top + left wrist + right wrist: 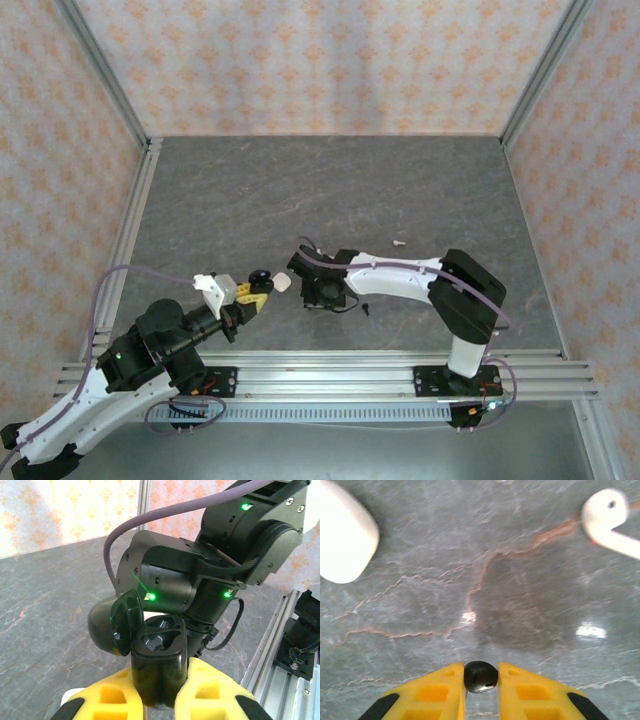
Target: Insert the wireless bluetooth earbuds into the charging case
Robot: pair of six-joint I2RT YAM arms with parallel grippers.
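Note:
My left gripper [162,669] is shut on the black charging case [160,665] and holds it upright, its lid [122,622] swung open to the left. Both sockets in the case look empty. In the top view this case [262,277] sits at the tips of the left gripper [255,297]. My right gripper [481,667] points down at the table, shut on a black earbud [480,676]. A white earbud [610,517] lies on the table ahead of it to the right. Another white earbud [398,241] lies beyond the right arm.
A closed white case [282,284] lies on the grey table between the two grippers, seen up close as a white case [342,530]. The right arm's wrist [170,580] hangs to the right of the black case. An aluminium rail [330,375] runs along the near edge.

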